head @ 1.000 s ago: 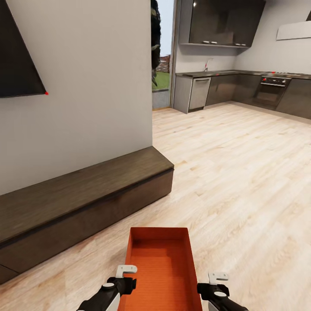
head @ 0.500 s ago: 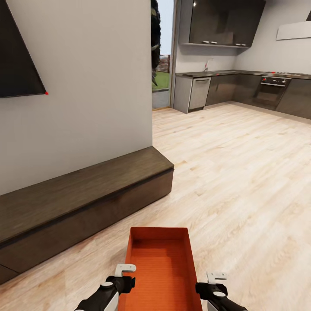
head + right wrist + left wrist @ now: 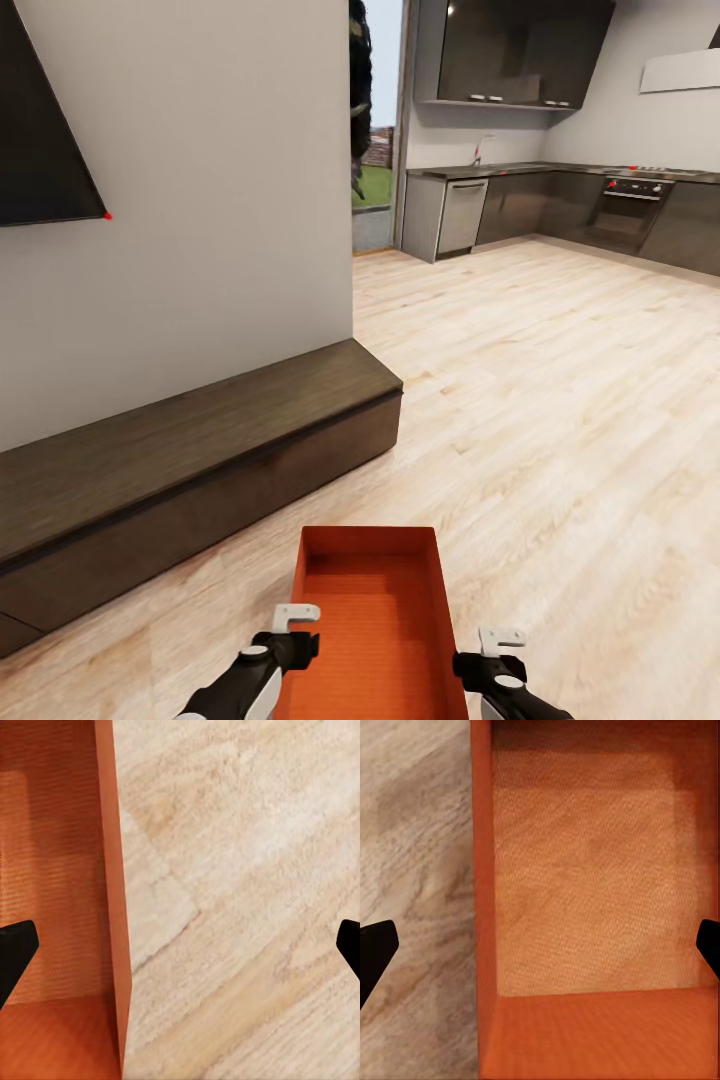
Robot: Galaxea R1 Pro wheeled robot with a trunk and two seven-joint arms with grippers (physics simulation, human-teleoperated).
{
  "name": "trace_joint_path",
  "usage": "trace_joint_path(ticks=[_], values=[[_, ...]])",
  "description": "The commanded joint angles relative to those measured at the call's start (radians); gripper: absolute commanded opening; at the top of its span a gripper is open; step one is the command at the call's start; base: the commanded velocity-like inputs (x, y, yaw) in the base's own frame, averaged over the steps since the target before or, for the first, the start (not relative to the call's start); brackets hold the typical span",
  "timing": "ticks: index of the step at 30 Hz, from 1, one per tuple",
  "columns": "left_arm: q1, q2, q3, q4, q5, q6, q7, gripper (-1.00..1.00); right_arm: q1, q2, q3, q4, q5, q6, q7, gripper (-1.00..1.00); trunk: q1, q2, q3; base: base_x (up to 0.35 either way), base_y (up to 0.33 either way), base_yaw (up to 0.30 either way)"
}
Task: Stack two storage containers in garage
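One orange-red storage container (image 3: 370, 610) lies on the light wood-plank floor (image 3: 560, 420) of the living room, right in front of me, its open top facing up. My left gripper (image 3: 293, 640) hovers at its left long wall and my right gripper (image 3: 497, 650) at its right long wall. In the left wrist view the left gripper (image 3: 540, 952) is open, its black fingertips (image 3: 375, 949) spread across the container's wall (image 3: 484, 870). The right gripper (image 3: 180, 952) is open in the right wrist view, straddling the other wall (image 3: 112, 870). Neither gripper holds anything.
A long low dark-wood bench (image 3: 180, 450) runs along the white wall at left, under a black TV (image 3: 40, 150). Behind, the plank floor leads to a dark-cabinet kitchen (image 3: 560, 210) and a glazed opening (image 3: 375, 150) showing outdoors.
My left gripper has shifted slightly toward the container's left wall. The right gripper has barely moved. The container has stayed in place.
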State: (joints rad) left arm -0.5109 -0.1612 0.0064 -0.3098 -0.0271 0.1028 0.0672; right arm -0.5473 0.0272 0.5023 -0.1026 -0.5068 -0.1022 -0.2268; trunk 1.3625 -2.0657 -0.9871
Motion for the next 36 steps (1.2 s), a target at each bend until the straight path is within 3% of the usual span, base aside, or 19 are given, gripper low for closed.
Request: trace_joint_path(ticks=[1,14,36], values=[[0.000,-0.002,0.000,-0.003,-0.002,0.006,0.003,1.00,-0.001,0.000,0.009,0.001,-0.010,-0.004,-0.003,1.00,0.000,0.000,-0.001,0.000,0.000,0.000],[0.000,-0.004,-0.002,-0.003,-0.002,0.006,0.005,1.00,-0.001,-0.001,0.009,0.000,-0.010,-0.004,-0.003,1.00,0.000,0.000,-0.001,0.000,0.000,0.000],[0.000,-0.003,-0.005,-0.006,-0.002,0.006,0.006,1.00,-0.001,-0.001,0.010,0.000,-0.010,-0.004,-0.003,1.00,0.084,-0.154,-0.070,0.000,0.000,0.000]])
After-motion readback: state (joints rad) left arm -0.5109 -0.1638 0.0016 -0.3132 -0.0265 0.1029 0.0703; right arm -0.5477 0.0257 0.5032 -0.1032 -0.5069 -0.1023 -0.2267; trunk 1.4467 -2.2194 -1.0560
